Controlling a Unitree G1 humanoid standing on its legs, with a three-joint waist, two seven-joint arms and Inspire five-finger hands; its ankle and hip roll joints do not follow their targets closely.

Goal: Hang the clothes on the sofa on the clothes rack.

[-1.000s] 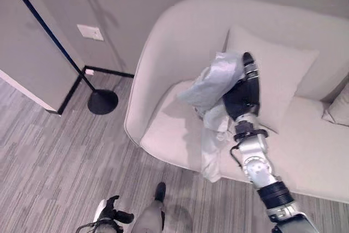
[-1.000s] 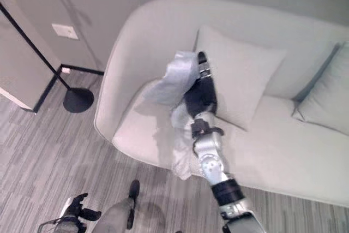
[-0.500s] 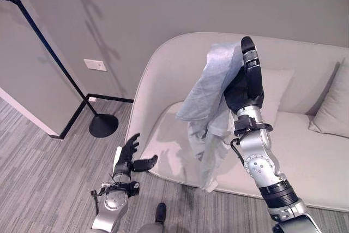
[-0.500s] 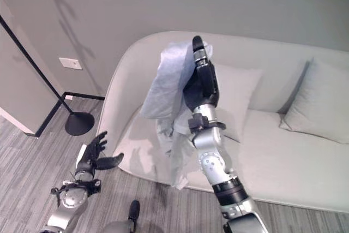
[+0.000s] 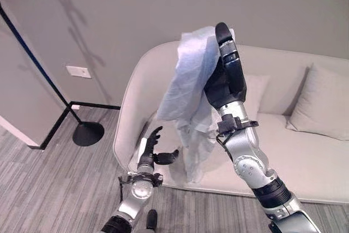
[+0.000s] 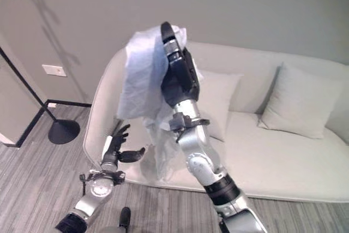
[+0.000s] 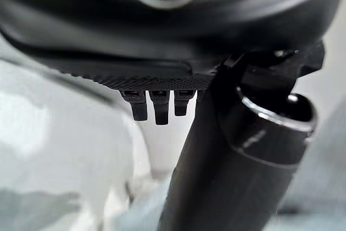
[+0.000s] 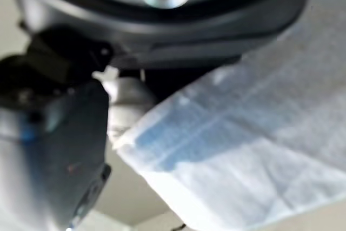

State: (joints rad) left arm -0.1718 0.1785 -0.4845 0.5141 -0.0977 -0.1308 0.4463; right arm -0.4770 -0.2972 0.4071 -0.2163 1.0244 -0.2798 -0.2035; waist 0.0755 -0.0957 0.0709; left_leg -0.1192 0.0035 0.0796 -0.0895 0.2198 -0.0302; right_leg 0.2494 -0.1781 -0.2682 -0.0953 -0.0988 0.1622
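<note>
**Garment held high over the sofa**

While it drapes from the raised right hand [image 5: 224, 80], the pale blue-white crumpled cloth garment [image 5: 192, 88] hangs well clear of the seat, its lower folds trailing down in front of the cushion edge. That dark right hand points upward with the cloth bunched against its palm side; the fingers stand fairly straight along the fabric, and the hand is closed and holds the cloth. Down low, the left hand [image 5: 151, 150] sits in front of the sofa's edge, fingers spread and relaxed, holding nothing. Behind both is the curved light-grey upholstered sofa [image 5: 305, 156], with a square grey cushion [image 5: 318, 102] on its right part. Off to the left, the thin black metal clothes rack [image 5: 82, 132] stands on its round base on grey wood-grain flooring [image 5: 49, 189].
</note>
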